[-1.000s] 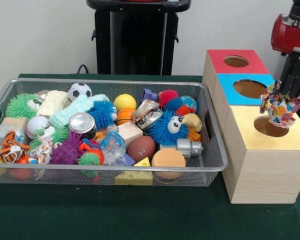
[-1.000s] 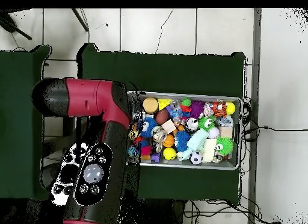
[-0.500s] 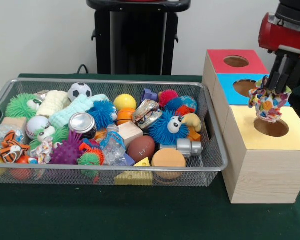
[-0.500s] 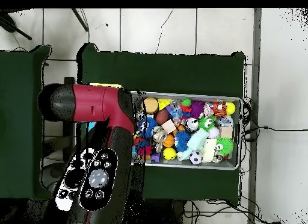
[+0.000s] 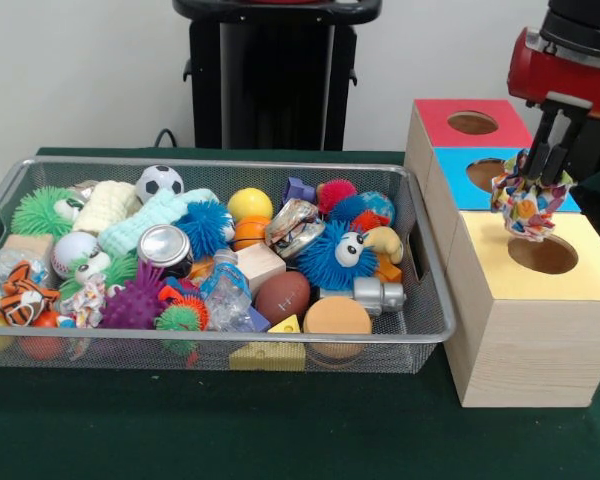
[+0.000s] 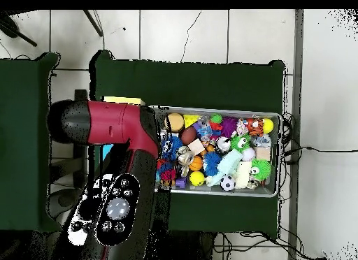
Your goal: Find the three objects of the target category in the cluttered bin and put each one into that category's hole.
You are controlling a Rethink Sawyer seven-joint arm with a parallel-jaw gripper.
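Observation:
My gripper (image 5: 536,176) is shut on a crumpled printed ball (image 5: 526,206) of mixed colours. It hangs just above the pale yellow box top, over the left rim of the round hole (image 5: 545,254). The wire mesh bin (image 5: 210,162) lies to the left, full of toys. Another such ball (image 5: 86,299) lies at its front left, beside the striped plush tiger (image 5: 22,291). A third such ball does not show. In the overhead view the red arm (image 6: 115,124) covers the gripper and most of the boxes; the bin (image 6: 280,152) lies to its right.
The blue-topped box (image 5: 500,178) and the red-topped box (image 5: 473,122) stand behind the yellow one. The bin holds spiky pom balls, a soccer ball (image 5: 160,181), a can (image 5: 164,246), a small football (image 5: 282,296) and blocks. The black pedestal (image 5: 270,75) stands behind the bin.
The gripper has moved left and a little up with the crumpled ball, from over the hole's right side to over its left rim. The bin's contents have not moved.

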